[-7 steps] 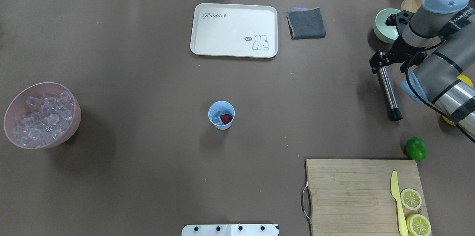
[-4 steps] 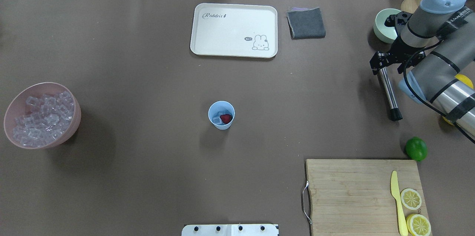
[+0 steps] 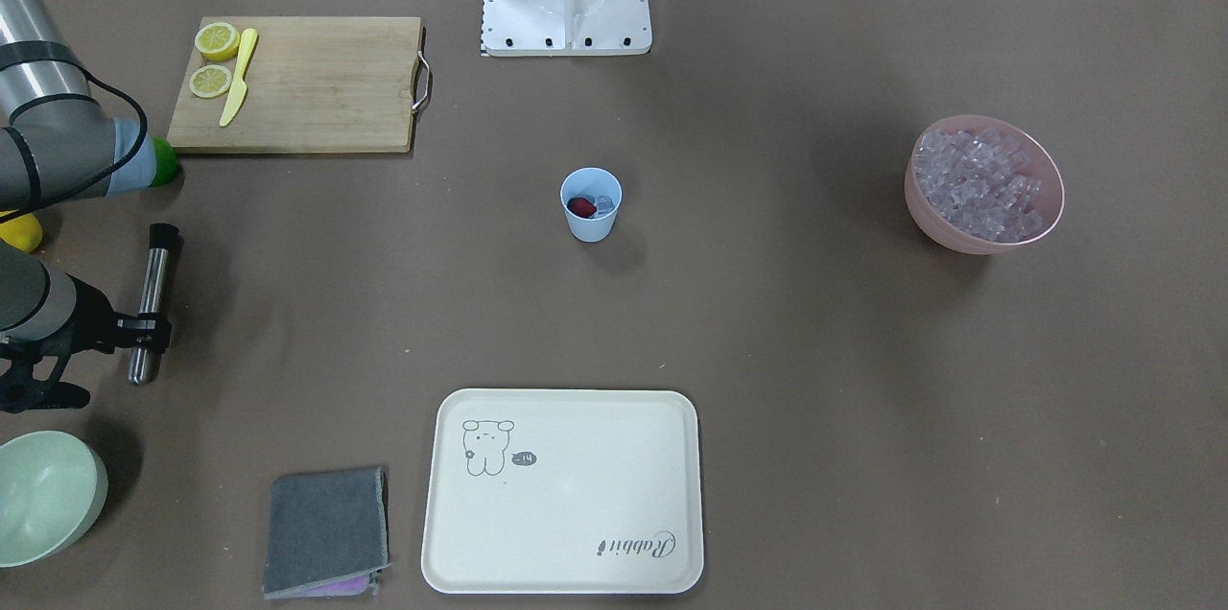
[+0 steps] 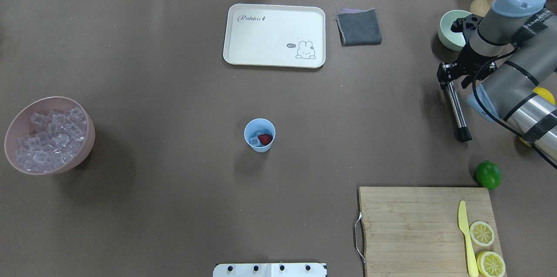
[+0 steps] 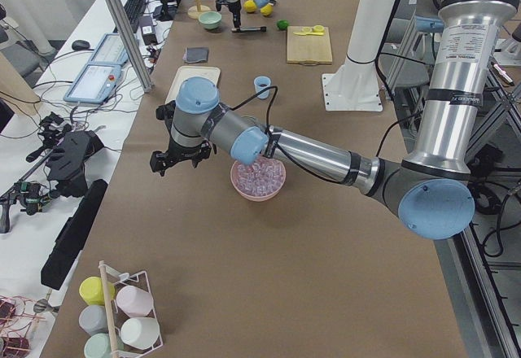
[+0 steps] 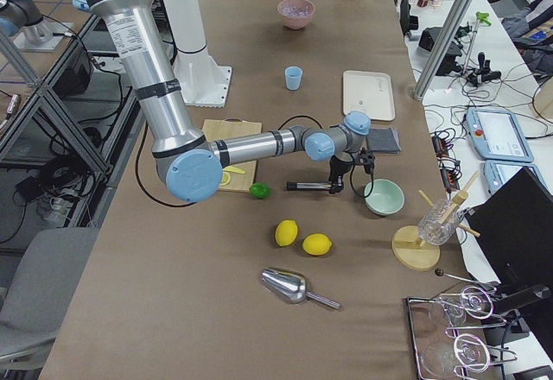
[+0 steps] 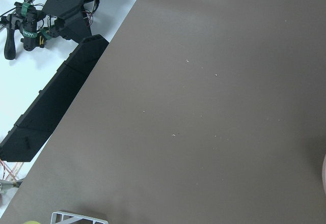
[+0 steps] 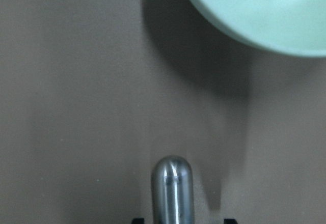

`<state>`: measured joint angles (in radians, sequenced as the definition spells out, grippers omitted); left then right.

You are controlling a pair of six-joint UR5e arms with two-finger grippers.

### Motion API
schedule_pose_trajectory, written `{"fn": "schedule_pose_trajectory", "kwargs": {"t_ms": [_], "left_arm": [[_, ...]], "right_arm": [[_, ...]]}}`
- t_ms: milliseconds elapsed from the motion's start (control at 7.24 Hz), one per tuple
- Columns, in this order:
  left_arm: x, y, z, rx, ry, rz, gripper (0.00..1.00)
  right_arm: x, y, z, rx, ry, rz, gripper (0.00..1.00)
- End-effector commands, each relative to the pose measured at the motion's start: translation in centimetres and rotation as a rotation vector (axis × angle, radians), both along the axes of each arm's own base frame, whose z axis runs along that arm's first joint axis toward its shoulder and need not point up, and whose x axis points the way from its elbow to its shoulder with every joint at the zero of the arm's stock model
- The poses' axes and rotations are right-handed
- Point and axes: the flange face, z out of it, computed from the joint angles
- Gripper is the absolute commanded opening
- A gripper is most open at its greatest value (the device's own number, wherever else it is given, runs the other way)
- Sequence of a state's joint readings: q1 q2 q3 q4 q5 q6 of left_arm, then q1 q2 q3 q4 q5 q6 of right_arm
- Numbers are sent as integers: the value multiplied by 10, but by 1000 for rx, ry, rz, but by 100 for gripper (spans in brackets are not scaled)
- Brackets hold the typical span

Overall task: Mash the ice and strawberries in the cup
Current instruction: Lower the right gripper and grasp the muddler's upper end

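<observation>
Strawberry (image 4: 265, 139) and ice (image 4: 254, 140) sit together inside the light-blue cup (image 4: 260, 148), upright at the middle of the counter (image 4: 174, 94) and well apart from both arms. Near the counter's right edge, the right gripper (image 4: 448, 79) straddles one end of a steel rod (image 4: 454, 109) with a black tip. Its jaws are spread, and the wrist view shows a strip of counter on either side of the rod. A pale green bowl (image 4: 448, 35) stands just beyond. The left gripper (image 5: 181, 161) hovers beside the pink bowl (image 4: 89, 140), heaped with more ice near the left edge; its jaws are wide open.
</observation>
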<state>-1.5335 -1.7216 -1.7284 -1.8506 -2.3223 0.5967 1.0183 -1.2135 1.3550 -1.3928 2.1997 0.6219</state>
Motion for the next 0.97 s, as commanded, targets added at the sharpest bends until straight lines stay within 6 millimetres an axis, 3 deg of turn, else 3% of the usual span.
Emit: {"fn": "schedule_pose_trajectory", "kwargs": {"t_ms": [0, 138, 553, 829], "left_arm": [[1, -3, -2, 4, -1, 0, 97], [1, -3, -3, 5, -1, 0, 97], [0, -12, -9, 13, -8, -5, 97], [0, -13, -8, 11, -8, -6, 97]], "right_arm": [[-2, 1, 0, -4, 1, 1, 10], [-3, 1, 0, -6, 1, 2, 2], [-4, 2, -8, 9, -9, 0, 0], [12, -10, -40, 61, -39, 27, 0]]}}
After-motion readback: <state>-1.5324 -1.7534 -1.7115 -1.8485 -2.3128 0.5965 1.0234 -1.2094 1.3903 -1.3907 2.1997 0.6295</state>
